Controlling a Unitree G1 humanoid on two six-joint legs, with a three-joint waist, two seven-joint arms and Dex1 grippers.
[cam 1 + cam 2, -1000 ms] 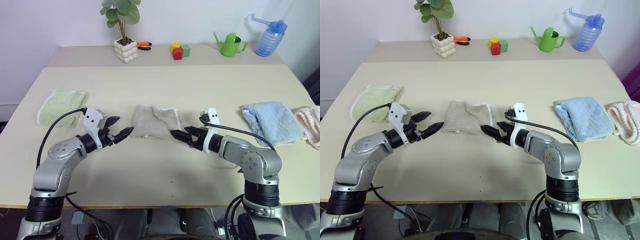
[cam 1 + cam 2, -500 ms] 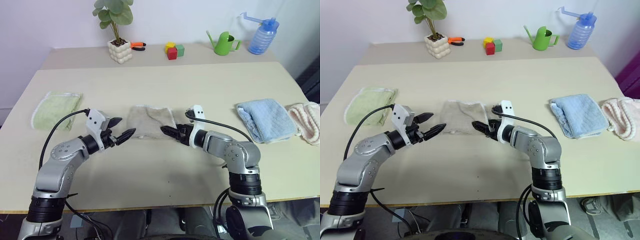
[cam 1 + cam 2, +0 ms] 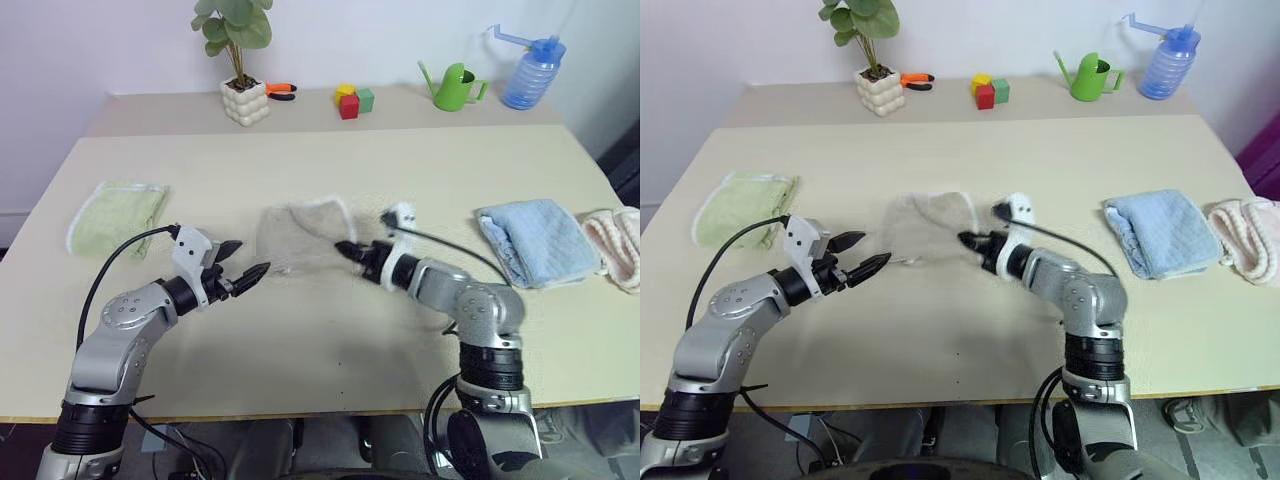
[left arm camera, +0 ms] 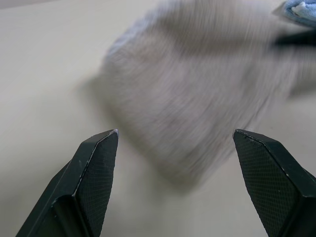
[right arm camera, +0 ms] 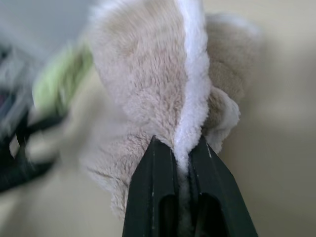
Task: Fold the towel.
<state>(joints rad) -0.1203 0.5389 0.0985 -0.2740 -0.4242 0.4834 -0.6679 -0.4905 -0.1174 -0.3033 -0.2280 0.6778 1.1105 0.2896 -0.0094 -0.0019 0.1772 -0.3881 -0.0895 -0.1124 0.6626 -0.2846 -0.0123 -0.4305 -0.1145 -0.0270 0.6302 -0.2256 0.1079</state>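
We saw the tan towel [image 3: 300, 232] lying near the middle of the table [image 3: 330, 330], with its right edge pulled up off the surface. The right gripper [image 5: 181, 148] had its two black fingers pressed together on the towel's white stitched edge, pinching it, most likely so that side could be carried across to make a fold. The left gripper [image 3: 248, 272] hovered just beside the towel's left side with its fingers spread and nothing between them; we judged it was waiting to catch or steady that side. Taking the towel as our landmark, a folded green towel [image 3: 118, 215] lay well to its left, and a folded blue towel [image 3: 540, 240] well to its right, with a pink cloth [image 3: 618, 245] beyond the blue one at the table's edge. Behind the towel, along the far side of the table, stood a potted plant [image 3: 246, 85], orange pliers [image 3: 284, 90], coloured blocks [image 3: 352, 101], a green watering can [image 3: 458, 88] and a blue spray bottle [image 3: 527, 72]. None of these lay close enough to block a fold; the only thing near the towel's path was the left gripper itself.
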